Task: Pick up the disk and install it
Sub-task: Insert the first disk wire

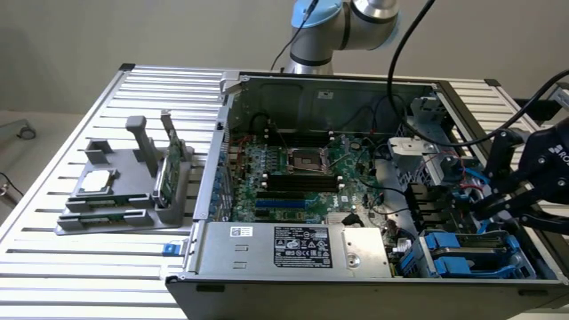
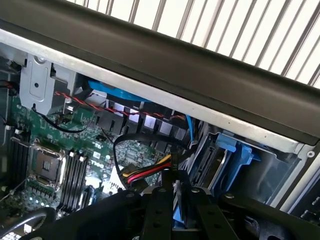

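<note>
Gripper [image 1: 498,203] is positioned over the drive bay at the open computer case's [image 1: 356,280] corner, fingers nearly together, clamped on the blue-framed disk [image 2: 180,212].

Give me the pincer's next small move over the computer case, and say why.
Probably ease the pincer straight down a little into the drive bay. It looks closed on a blue strip, seemingly the disk's carrier edge, and it hangs just above the blue-framed bay at the exterior view's right, so the disk seems not yet seated.
</note>
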